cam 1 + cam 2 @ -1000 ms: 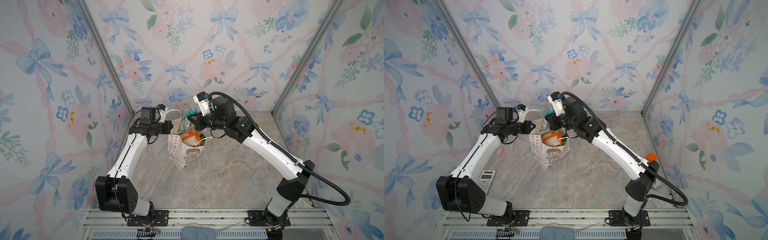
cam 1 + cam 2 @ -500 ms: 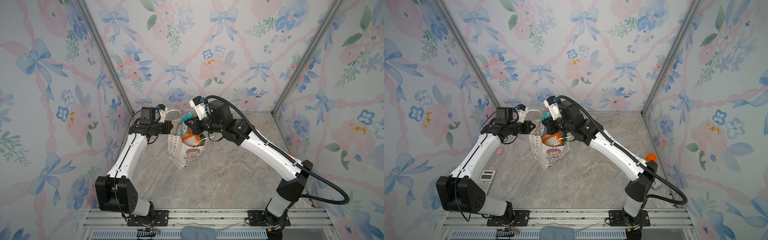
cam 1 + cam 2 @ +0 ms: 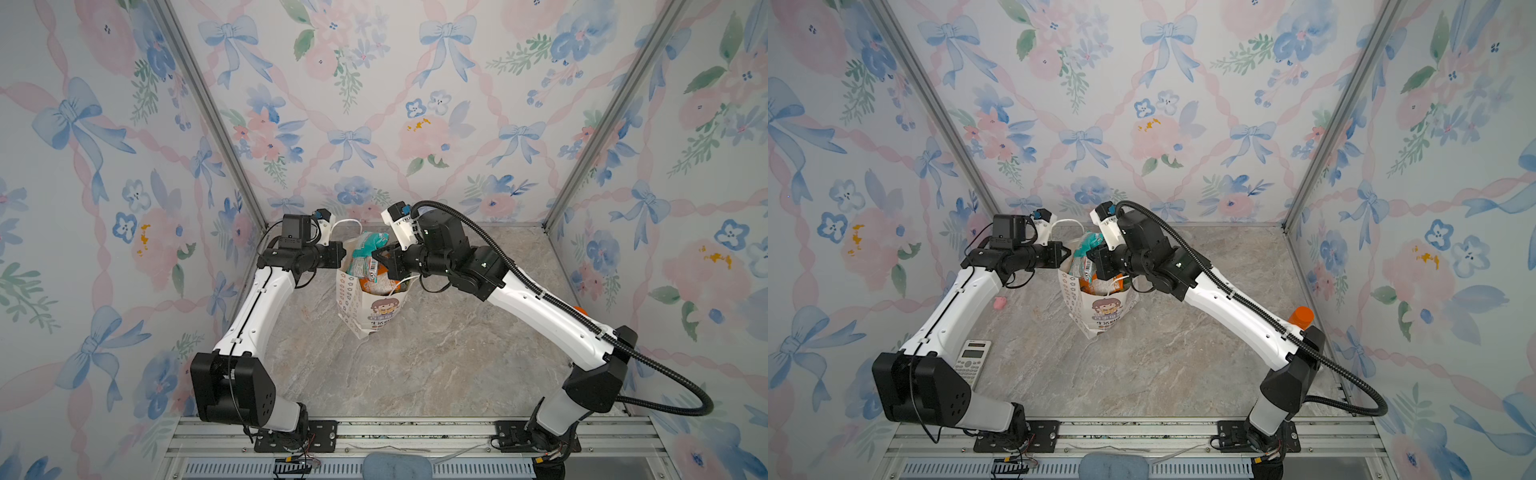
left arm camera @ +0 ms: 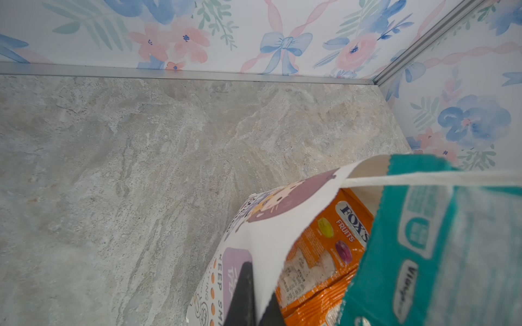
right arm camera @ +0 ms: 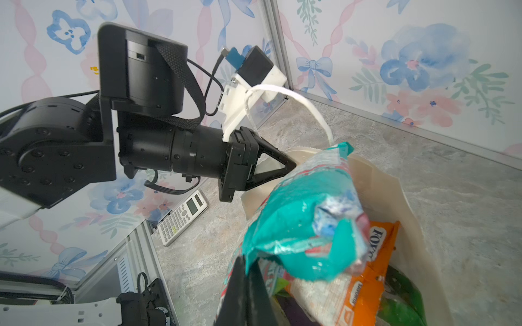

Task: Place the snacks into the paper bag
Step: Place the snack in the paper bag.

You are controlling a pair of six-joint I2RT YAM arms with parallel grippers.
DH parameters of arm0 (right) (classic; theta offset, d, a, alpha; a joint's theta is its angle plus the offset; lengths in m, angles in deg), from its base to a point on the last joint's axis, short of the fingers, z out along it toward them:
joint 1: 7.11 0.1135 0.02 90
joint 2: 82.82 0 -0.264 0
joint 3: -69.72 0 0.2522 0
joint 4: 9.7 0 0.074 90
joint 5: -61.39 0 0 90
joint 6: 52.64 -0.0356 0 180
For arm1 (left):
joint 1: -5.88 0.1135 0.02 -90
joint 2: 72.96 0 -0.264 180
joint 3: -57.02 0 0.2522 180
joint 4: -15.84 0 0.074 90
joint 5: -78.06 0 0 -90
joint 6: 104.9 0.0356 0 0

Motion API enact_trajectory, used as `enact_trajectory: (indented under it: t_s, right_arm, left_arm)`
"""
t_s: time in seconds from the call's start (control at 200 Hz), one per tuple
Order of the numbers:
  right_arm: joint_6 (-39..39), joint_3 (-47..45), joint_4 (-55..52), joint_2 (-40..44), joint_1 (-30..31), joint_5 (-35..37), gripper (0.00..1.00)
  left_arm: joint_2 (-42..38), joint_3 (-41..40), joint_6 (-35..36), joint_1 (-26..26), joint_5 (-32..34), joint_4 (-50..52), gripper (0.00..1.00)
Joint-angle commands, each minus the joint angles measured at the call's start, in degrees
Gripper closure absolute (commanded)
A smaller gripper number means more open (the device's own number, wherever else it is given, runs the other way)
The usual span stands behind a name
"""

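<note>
The paper bag (image 3: 365,309) (image 3: 1100,316) stands upright mid-table, with a cartoon girl on its front. My left gripper (image 3: 343,252) (image 4: 255,296) is shut on the bag's rim (image 4: 282,225) at its left side. My right gripper (image 3: 375,257) (image 5: 247,271) is shut on the edge of a teal snack pouch (image 3: 368,248) (image 5: 296,225) that sticks up out of the bag's mouth. Inside lie an orange FOX'S pouch (image 4: 333,240) (image 5: 367,282) and a green pouch (image 5: 404,296). Deeper contents are hidden.
A calculator (image 3: 971,361) lies near the left arm's base. A small pink object (image 3: 999,303) sits by the left wall, and an orange bottle (image 3: 1302,316) behind the right arm. One white cord handle (image 5: 305,104) arches over the left gripper (image 5: 292,163).
My right gripper has carried the teal pouch leftward and down over the bag's mouth. The left arm and the bag have stayed put.
</note>
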Motion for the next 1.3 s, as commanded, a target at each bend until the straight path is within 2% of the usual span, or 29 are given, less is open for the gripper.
enact_trajectory:
  t_s: [0.0,0.595,0.9,1.295]
  right_arm:
    - [-0.34,-0.92,1.37,3.61,0.77,0.94,1.00]
    - [0.10,-0.71,1.05,2.87,2.18,0.82,1.00]
    - [1.15,2.83,0.24,-2.29,1.07,0.65,1.00]
    - [0.61,8.81,0.44,-8.86,-2.65,-2.95,1.00]
  left_arm:
    - [-0.38,-1.18,0.22,0.24,-1.60,1.20,1.00]
    - [-0.20,-1.20,0.13,0.24,-1.63,1.23,1.00]
    - [-0.38,-1.27,0.13,0.22,-1.64,1.19,1.00]
    - [-0.32,-1.18,0.16,0.23,-1.63,1.19,1.00]
